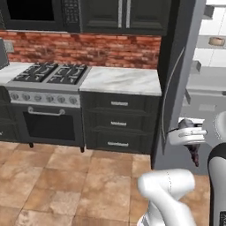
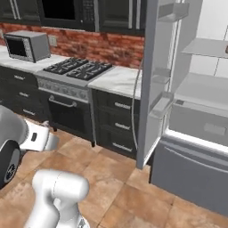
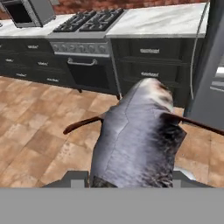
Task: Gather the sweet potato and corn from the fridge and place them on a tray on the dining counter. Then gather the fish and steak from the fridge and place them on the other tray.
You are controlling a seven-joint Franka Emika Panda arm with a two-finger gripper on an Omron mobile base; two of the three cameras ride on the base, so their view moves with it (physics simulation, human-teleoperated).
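A grey fish (image 3: 135,135) with dark red fins fills the middle of the hand view, and my gripper (image 3: 129,178) is shut on it, one finger on each side of its body. In the left base view the hand (image 1: 189,132) hangs beside the edge of the open fridge door (image 1: 174,88), with the fish (image 1: 194,152) dangling below it over the floor. The fridge (image 2: 200,84) stands open, its white shelves and lower drawers showing. The sweet potato, corn, trays and dining counter are out of view.
A stove with oven (image 1: 46,103) and dark drawer cabinets (image 1: 118,121) under a marble top line the brick wall. A microwave (image 2: 26,44) sits on the counter at the left. Tiled floor (image 1: 66,185) lies before them. The small brown steak (image 1: 216,42) rests on an upper fridge shelf.
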